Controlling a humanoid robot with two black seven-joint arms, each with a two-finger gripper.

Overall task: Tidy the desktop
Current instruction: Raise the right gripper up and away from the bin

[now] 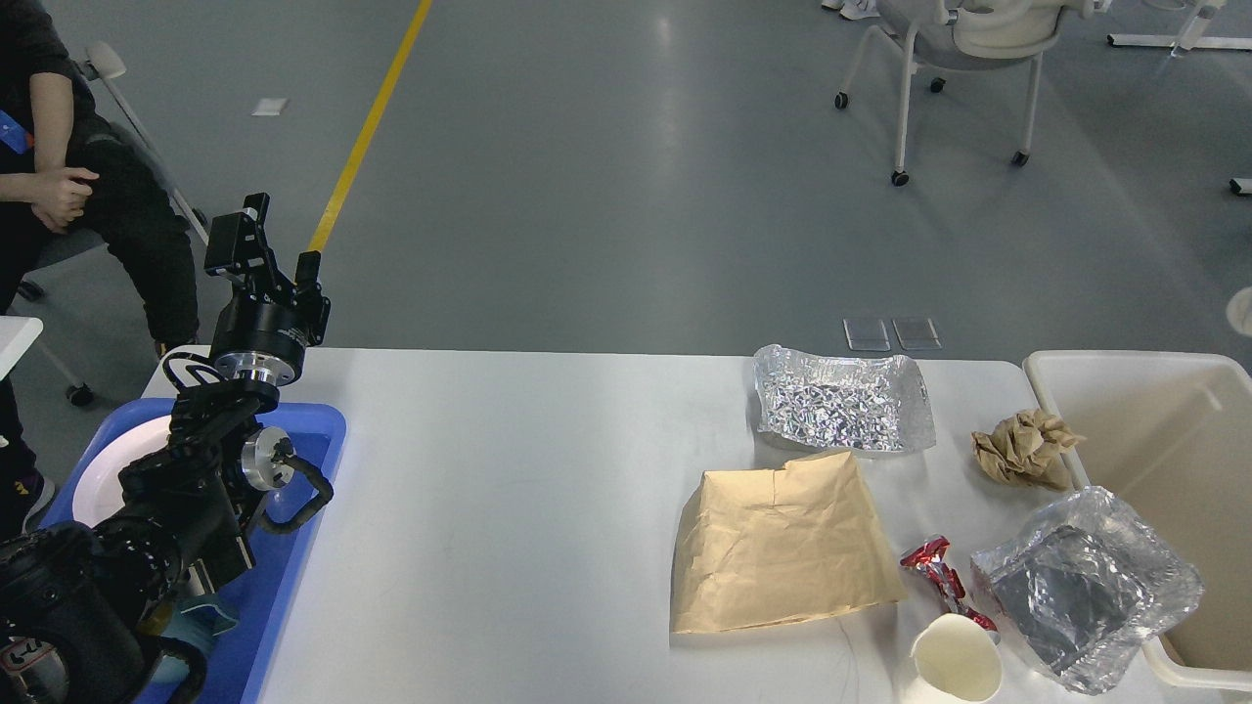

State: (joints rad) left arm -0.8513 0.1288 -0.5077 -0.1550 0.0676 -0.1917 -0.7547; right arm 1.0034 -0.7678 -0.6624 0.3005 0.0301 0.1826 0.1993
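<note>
The white desktop [509,489] holds litter on its right half: a flat brown paper bag [782,548], a crinkled foil sheet [841,401], a crumpled brown paper ball [1022,448], a red wrapper [939,572], a white paper cup [957,665] at the front edge, and a foil container [1086,587] resting partly on the bin rim. My left gripper [269,244] is raised above the table's far left corner, open and empty. My right gripper is out of view.
A cream bin [1164,460] stands at the table's right end. A blue tray [293,548] with a white plate [98,489] sits at the left under my left arm. A person sits at far left. A chair stands beyond the table.
</note>
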